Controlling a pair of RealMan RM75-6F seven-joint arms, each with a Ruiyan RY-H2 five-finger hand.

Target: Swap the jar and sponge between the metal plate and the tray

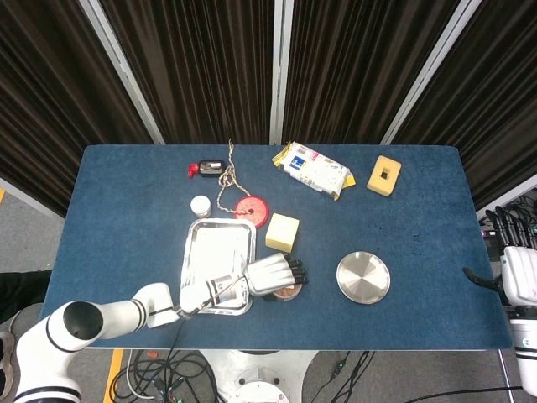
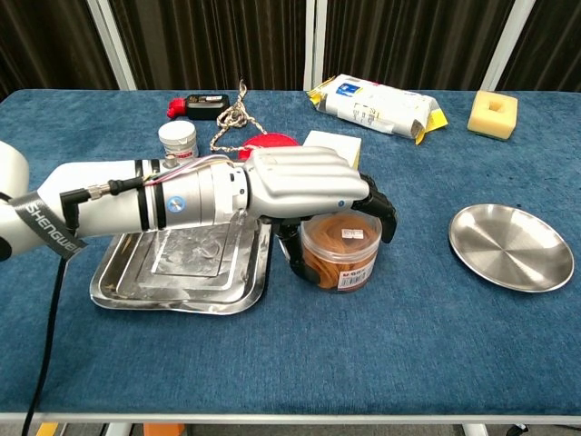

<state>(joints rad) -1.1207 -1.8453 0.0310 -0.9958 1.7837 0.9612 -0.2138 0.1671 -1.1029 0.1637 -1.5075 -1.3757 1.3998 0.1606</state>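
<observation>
A clear plastic jar [image 2: 343,254] with brown contents stands on the blue cloth between the empty metal tray [image 2: 182,263] and the round metal plate [image 2: 510,245]. My left hand [image 2: 304,182] lies over its top, fingers curled down its far side and thumb against its near side, gripping it. From the head view the jar [image 1: 288,291] is mostly hidden under the left hand [image 1: 270,275]. A yellow sponge [image 1: 282,232] lies on the cloth just beyond the tray's [image 1: 216,243] right corner. The plate [image 1: 363,277] is empty. My right hand [image 1: 516,269] hangs off the table's right edge, holding nothing.
Behind the tray are a small white jar [image 1: 200,206], a red lid [image 1: 250,208], a rope [image 1: 226,178] and a black and red gadget [image 1: 206,169]. A snack packet [image 1: 313,170] and a yellow block with a hole [image 1: 383,175] lie at the back right.
</observation>
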